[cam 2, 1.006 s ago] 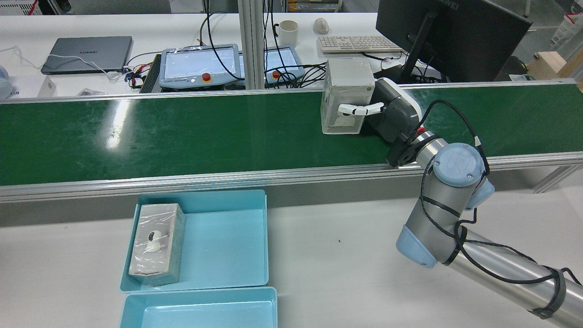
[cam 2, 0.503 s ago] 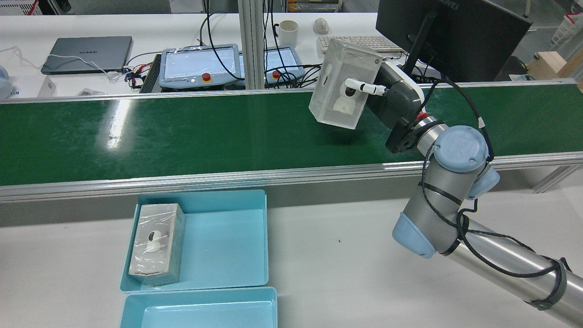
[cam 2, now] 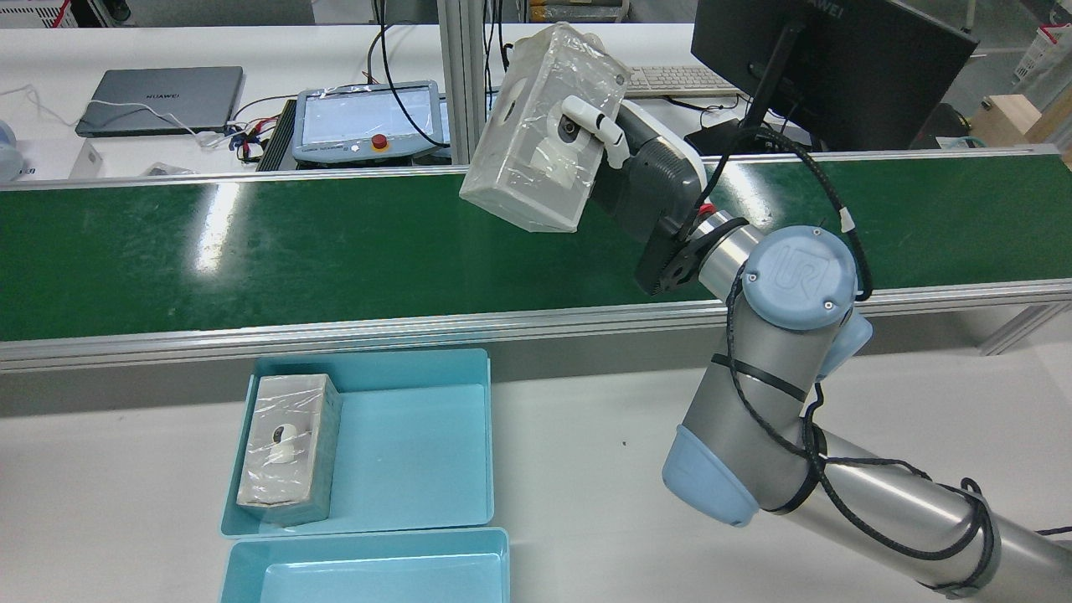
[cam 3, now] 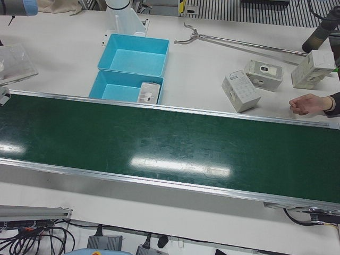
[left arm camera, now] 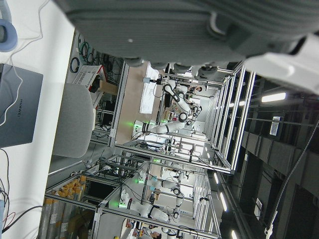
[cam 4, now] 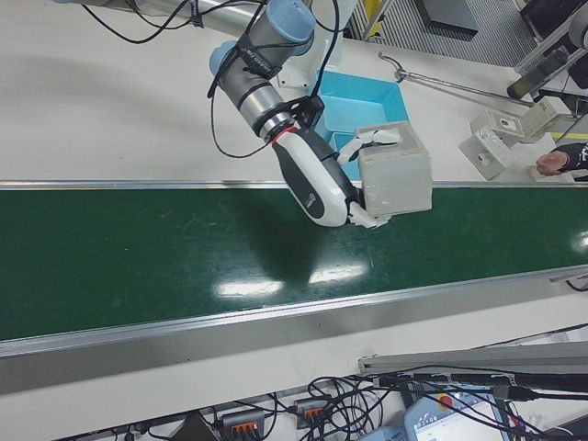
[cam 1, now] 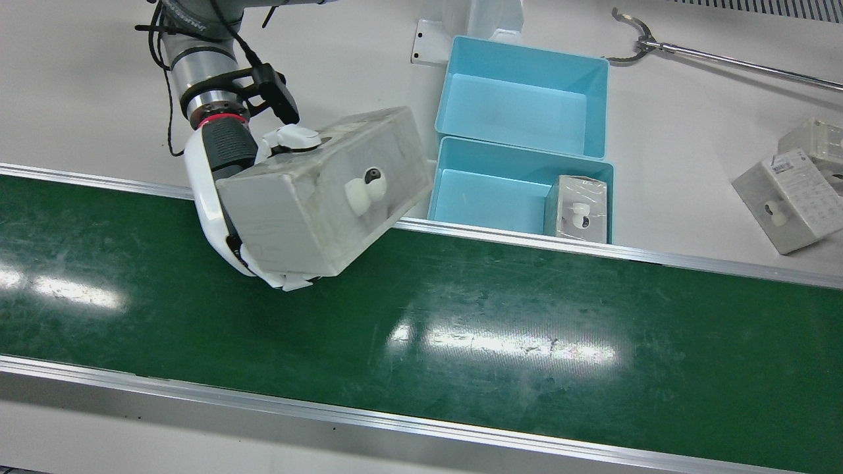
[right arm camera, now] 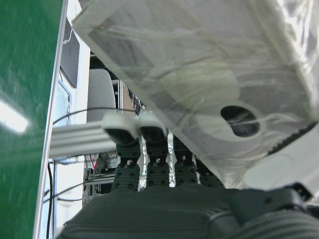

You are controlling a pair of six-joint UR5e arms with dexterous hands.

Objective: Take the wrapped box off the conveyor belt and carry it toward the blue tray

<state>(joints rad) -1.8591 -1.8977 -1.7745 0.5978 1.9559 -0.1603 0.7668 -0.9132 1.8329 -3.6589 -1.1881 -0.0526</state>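
Plastic-wrapped box (cam 2: 540,138), tilted, in right hand (cam 2: 645,180)

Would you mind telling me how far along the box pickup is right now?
Done: the wrapped box is off the conveyor belt, held tilted in the air. In hand: the right hand grips it from the side. Left: carrying it over to the blue tray, which already holds another box.

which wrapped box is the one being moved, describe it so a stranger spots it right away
Start at the long green conveyor belt and find the right hand above its tray-side edge. The wrapped box is clamped in that hand, tilted and off the belt. The other boxes lie flat in the blue tray or on the table.
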